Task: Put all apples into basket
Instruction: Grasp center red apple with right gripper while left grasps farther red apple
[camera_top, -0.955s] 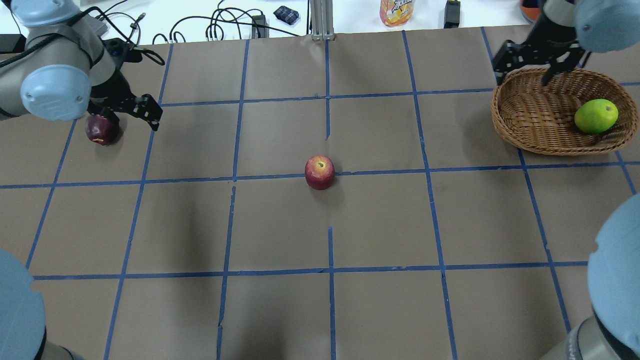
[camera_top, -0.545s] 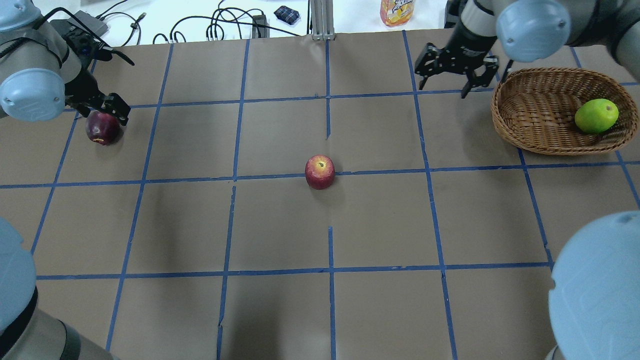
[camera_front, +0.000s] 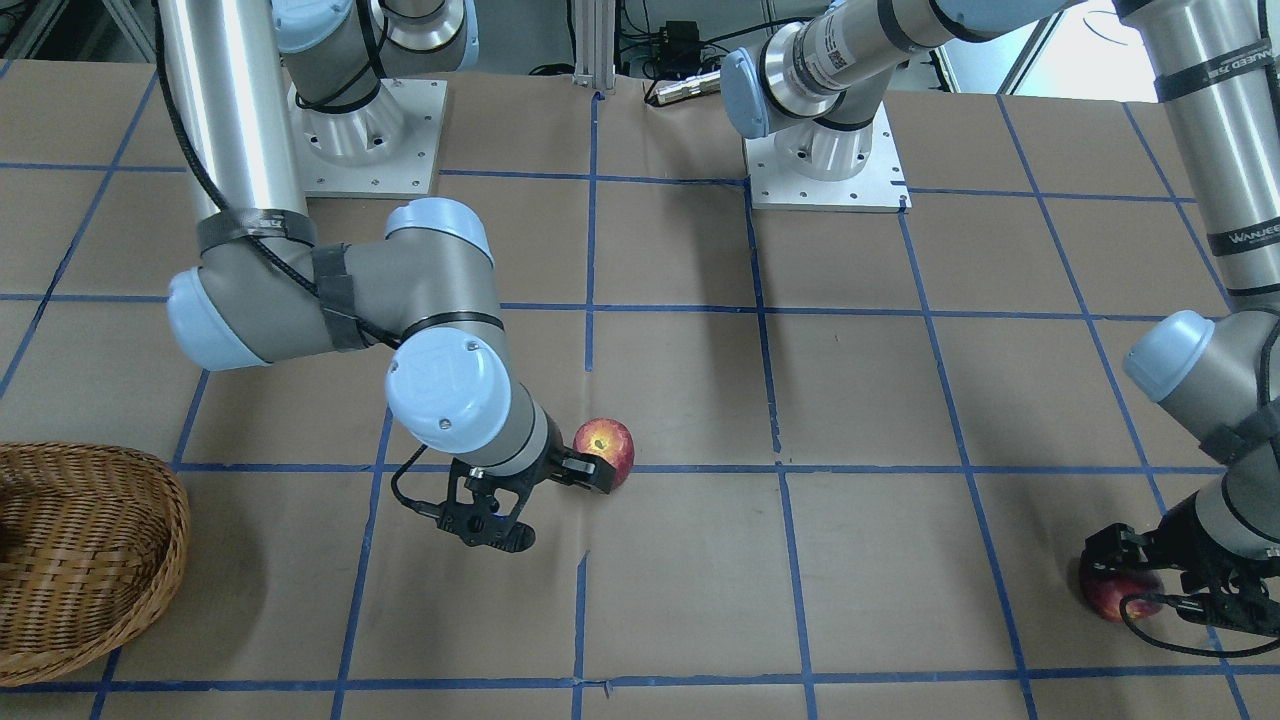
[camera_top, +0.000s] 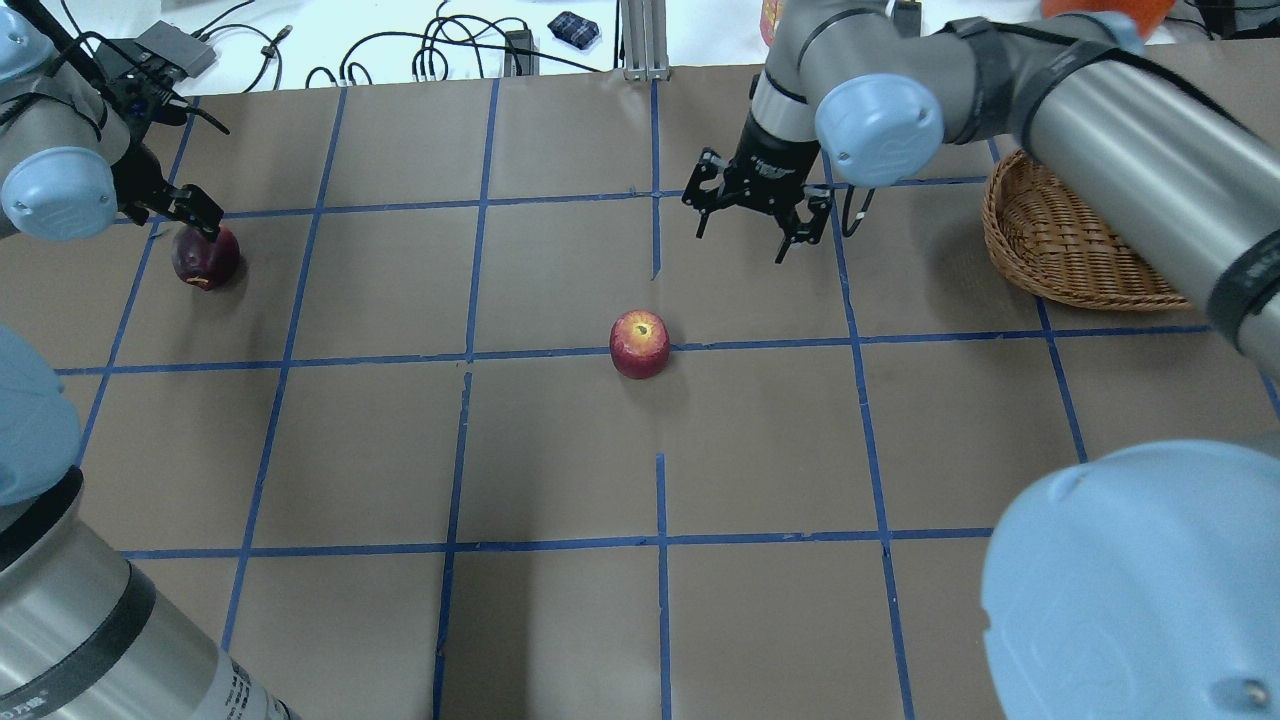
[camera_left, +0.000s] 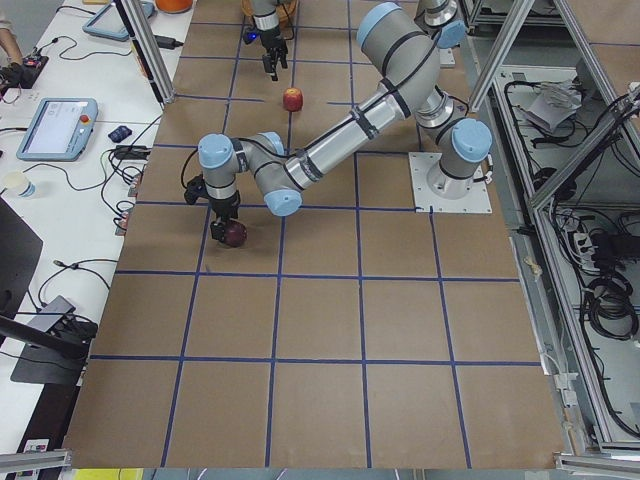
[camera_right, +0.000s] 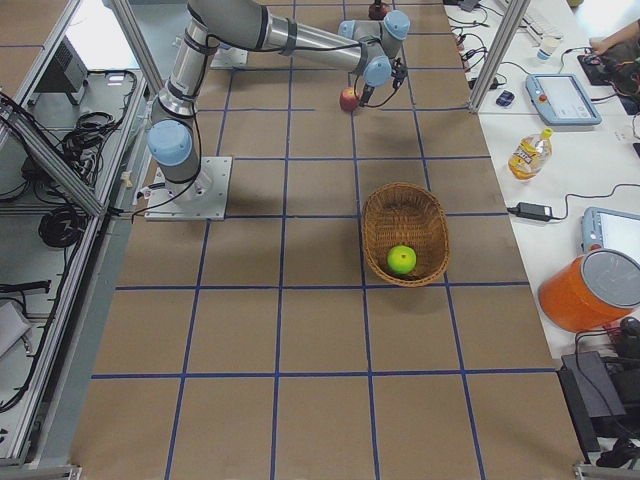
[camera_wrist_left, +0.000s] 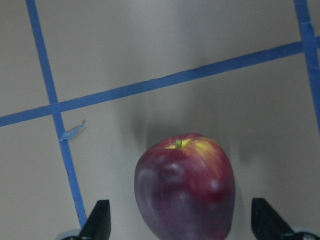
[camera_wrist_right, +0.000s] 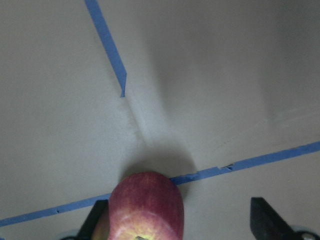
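Three apples on a taped brown table (camera_top: 560, 450). A dark maroon apple (camera_wrist_left: 185, 187), streaked yellow around its stem, stands at the upper left of the overhead view. The left gripper (camera_top: 197, 215) hangs over it with jaws spread, one fingertip (camera_wrist_left: 99, 220) on either side, contact not evident. A red apple (camera_top: 640, 343) with a yellow crown sits at centre on a blue tape line (camera_top: 760, 346). The right gripper (camera_top: 745, 235), released and empty, hovers to its upper right. The lime-green apple (camera_right: 402, 260) lies inside the wicker basket (camera_right: 366, 225).
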